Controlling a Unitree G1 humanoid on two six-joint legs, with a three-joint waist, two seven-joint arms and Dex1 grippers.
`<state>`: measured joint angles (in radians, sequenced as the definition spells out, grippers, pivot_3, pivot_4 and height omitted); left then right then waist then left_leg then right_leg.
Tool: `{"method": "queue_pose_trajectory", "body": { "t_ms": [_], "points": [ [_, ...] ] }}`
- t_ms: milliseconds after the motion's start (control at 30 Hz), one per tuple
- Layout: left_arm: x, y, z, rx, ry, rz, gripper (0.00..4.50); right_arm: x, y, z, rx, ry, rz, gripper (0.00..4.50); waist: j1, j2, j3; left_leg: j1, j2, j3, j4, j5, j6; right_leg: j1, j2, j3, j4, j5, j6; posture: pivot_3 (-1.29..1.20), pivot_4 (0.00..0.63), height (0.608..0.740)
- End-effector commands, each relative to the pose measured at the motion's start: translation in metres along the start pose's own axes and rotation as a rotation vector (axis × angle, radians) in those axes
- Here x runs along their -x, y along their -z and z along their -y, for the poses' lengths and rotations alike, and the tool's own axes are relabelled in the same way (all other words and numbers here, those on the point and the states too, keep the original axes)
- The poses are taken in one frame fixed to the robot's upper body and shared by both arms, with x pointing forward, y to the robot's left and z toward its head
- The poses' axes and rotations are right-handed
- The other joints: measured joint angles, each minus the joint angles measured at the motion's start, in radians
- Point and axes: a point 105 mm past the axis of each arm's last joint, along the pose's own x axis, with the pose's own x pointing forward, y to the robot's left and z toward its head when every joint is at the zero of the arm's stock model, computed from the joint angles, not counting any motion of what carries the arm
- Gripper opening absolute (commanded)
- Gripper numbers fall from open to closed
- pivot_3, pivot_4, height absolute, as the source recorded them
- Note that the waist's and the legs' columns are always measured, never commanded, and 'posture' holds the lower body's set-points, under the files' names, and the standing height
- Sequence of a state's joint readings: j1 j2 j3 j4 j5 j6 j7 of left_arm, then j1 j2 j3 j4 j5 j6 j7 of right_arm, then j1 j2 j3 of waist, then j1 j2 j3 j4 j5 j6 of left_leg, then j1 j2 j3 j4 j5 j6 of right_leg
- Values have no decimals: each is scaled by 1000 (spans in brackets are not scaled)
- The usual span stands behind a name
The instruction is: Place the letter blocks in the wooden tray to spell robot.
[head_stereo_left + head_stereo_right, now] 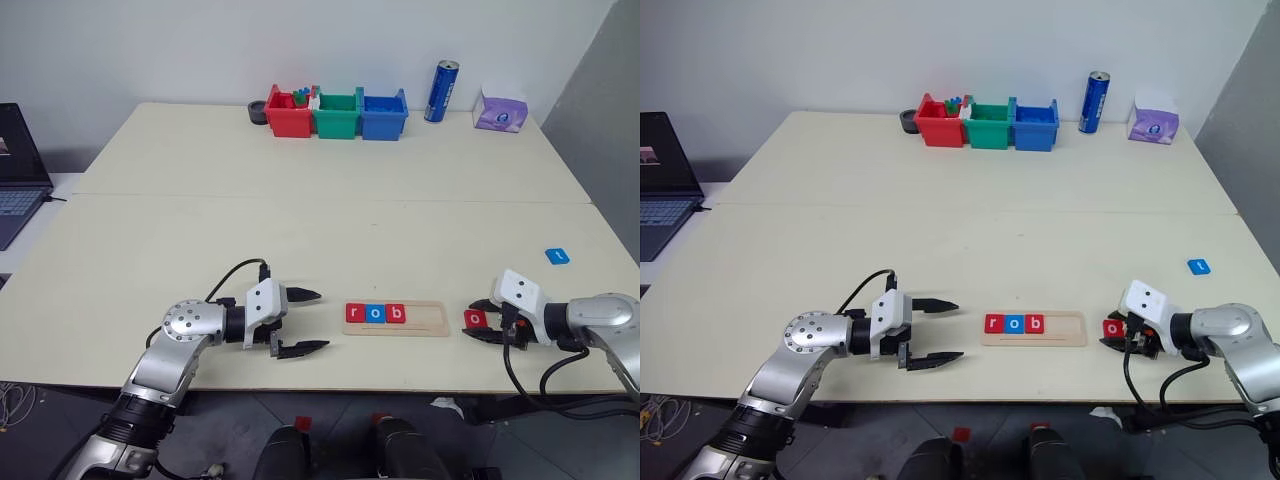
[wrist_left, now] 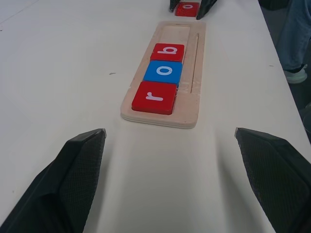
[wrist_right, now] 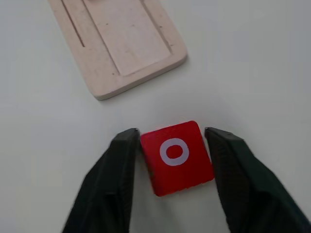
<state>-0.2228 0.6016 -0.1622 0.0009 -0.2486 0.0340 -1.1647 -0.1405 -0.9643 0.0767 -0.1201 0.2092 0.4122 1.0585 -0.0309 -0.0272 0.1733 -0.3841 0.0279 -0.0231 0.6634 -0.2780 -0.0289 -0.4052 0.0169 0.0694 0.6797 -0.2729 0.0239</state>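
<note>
My right end effector point(image 3: 170, 160) pinches the red square "o" tile point(image 3: 177, 158) flat on the pale bench point(image 1: 300, 230), just beside the long pale wooden tray point(image 1: 425, 318) (r, o, b seated). My left end effector point(image 1: 300, 322) stands spread, idle; the blue "t" tile point(image 1: 557, 256) waits well apart.

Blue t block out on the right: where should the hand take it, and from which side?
Judging by its pose, pinch two opposite side edges of the blue t block from above. It lies flat and alone on the table, top face too broad to grasp, all edges free. The right hand is nearest but closed around the red o block.
</note>
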Motion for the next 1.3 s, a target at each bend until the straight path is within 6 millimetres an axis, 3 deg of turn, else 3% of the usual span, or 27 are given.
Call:
{"method": "queue_pose_trajectory", "body": {
  "t_ms": [33, 300, 500, 733, 1100, 1300],
  "points": [
    [4, -7, -4, -40, -16, 11, 4500, 6, -4, 3, 18, 8, -11, 1397, 0, 0, 0, 0, 0, 0, 0, 0, 0, 0, 0, 0, 0, 0, 0, 0, 150, 740],
    [4, -2, -3, -35, -16, 7, 4500, 10, -32, 0, 15, 2, 76, 1398, 0, 0, 0, 0, 0, -1, 0, 0, 0, 0, 0, 0, 0, 0, 0, 0, 150, 740],
    [2, 3, -2, -37, -10, 10, 4500, 3, -19, 4, -9, 61, 59, 1398, 1, 0, 0, 0, 0, 0, 0, 0, 0, 0, 0, 0, 0, 0, 0, 0, 150, 740],
    [2, -2, -3, -43, -9, 12, 4500, 10, -26, 5, -18, 103, 92, 3818, 1, 0, 0, 0, 0, 0, 0, 0, 0, 0, 0, 0, 0, 0, 0, 0, 150, 740],
    [-2, -10, -3, -50, -5, 17, 4500, 7, -1, -2, -81, 68, 12, 3818, 1, 0, 0, 0, 0, 0, 0, 0, 0, 0, 0, 0, 1, 0, 0, 0, 150, 740],
    [-2, -11, -3, -48, -8, 14, 4500, 3, 0, 2, -136, 77, 14, 1784, 1, 0, 0, 0, 0, 0, 0, 0, 0, 0, 0, 0, 1, 0, 0, 0, 150, 740]
  ]
}}
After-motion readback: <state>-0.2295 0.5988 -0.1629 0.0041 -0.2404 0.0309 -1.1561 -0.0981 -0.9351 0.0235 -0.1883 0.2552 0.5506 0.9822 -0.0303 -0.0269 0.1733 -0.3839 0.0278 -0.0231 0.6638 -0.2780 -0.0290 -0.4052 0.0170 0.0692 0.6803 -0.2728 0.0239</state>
